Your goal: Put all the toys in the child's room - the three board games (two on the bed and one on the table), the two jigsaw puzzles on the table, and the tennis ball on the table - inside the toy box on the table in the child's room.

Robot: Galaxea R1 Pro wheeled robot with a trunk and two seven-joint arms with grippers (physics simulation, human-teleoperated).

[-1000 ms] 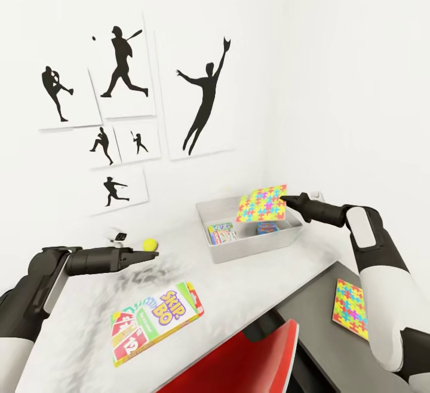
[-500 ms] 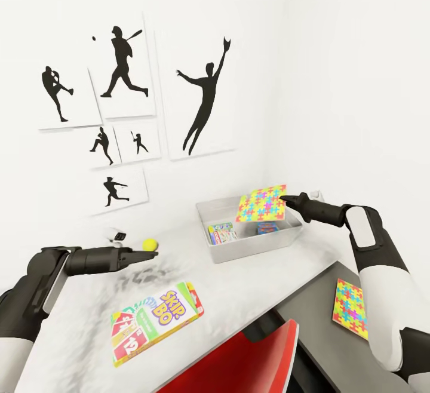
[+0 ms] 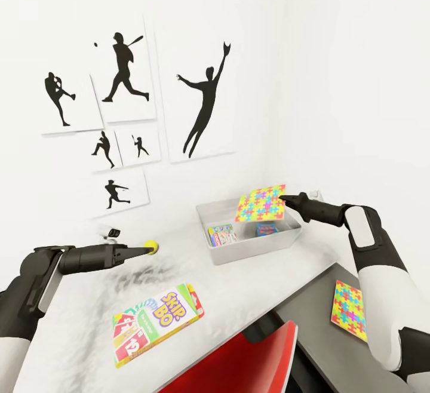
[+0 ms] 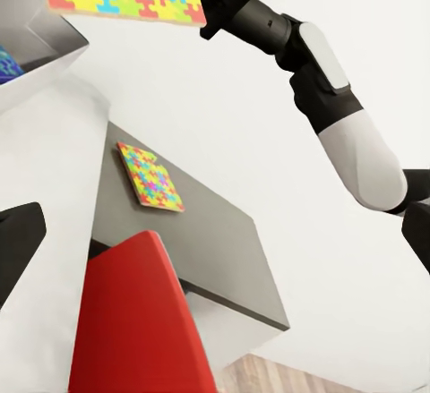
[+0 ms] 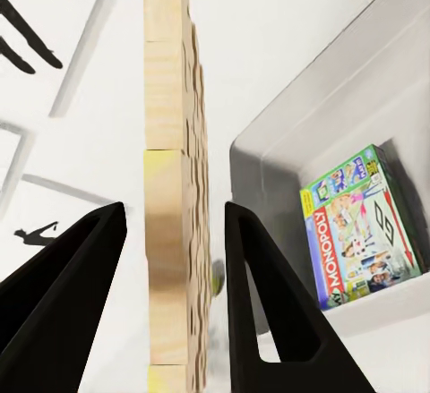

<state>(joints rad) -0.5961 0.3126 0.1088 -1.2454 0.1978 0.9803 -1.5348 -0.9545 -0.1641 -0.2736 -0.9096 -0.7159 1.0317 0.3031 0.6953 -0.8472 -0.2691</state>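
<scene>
Jigsaw puzzle (image 3: pixel 261 203): flat square, hanging tilted directly over the toy box (image 3: pixel 251 248), long face sloping down toward its near side. Right gripper (image 3: pixel 285 200) is pinching its right edge, fingers (image 5: pixel 260 294) straddling the thin board. A release looks likely to drop it inside. Left gripper (image 3: pixel 149 249), jaw state unclear, is in front of the tennis ball (image 3: pixel 151 245) on the table (image 3: pixel 239 288).

Grey toy box (image 3: pixel 251 252) sits near the table's (image 3: pixel 239 297) far right corner with a Monopoly box (image 5: pixel 363 225) and a blue game (image 3: pixel 267 229) inside. One jigsaw puzzle (image 3: pixel 261 203) is tilted above it, SKIP-BO (image 3: pixel 156 322) lies flat near the front edge, and the tennis ball (image 3: pixel 150 246) is by the back edge.
</scene>
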